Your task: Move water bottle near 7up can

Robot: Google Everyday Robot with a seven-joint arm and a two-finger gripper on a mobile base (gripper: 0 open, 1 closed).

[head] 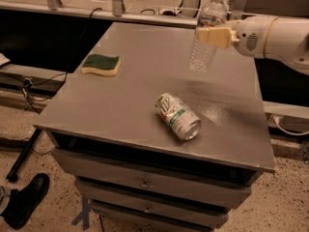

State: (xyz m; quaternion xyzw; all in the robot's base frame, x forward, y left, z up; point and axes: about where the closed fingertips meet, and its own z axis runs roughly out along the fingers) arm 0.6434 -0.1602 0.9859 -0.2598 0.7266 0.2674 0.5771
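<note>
Camera view: saw gripper (215,36) at upper right, jaws clamped around upper body of water bottle (202,57). Noted bottle nearly upright, cap up, long axis near vertical. Found 7up can (177,116) lying sideways at centre, well apart, on grey cabinet (120,105).

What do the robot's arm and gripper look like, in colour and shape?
The gripper, at the water bottle in the upper right, has pale cream, blocky fingers. Behind it the arm is smooth, white and rounded, with a small patch of dark vent holes near the wrist. No cables show on it.
</note>
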